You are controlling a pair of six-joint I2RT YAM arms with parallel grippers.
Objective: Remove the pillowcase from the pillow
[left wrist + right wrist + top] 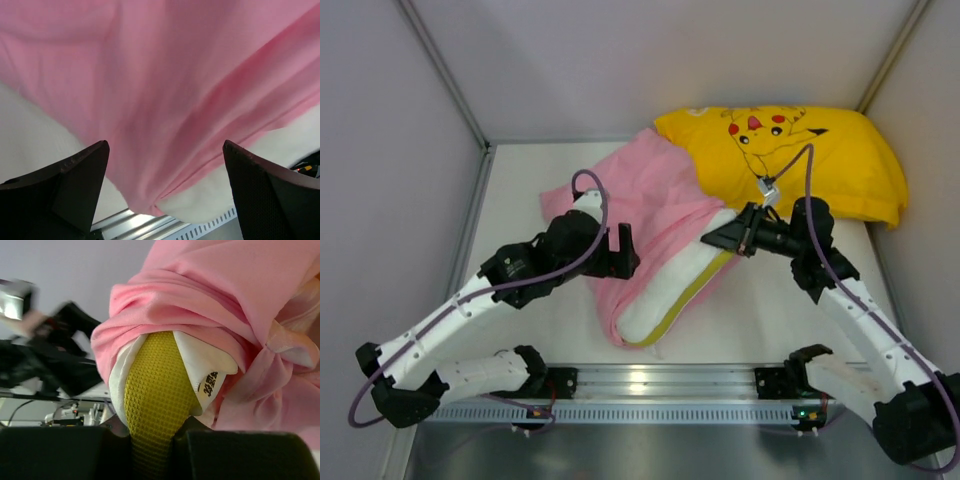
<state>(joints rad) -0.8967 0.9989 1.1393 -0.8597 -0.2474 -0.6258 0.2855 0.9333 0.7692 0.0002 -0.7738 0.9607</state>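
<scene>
The pink pillowcase (650, 215) lies bunched over the far end of the white pillow (675, 280), whose yellow trim runs along its near side. My right gripper (718, 240) is shut on the pillow's end; in the right wrist view its jaws (152, 440) pinch the yellow woven trim (155, 385), with pink cloth (210, 290) rolled back around it. My left gripper (620, 250) sits at the pillowcase's left edge. In the left wrist view it (165, 145) stands wide open, and pink fabric (165, 85) hangs loose in front of the spread fingers (80, 170).
A yellow cartoon-print pillow (800, 150) lies at the back right, touching the pink cloth. Grey walls close in the table (520, 200) on three sides. A metal rail (650, 380) runs along the near edge between the arm bases.
</scene>
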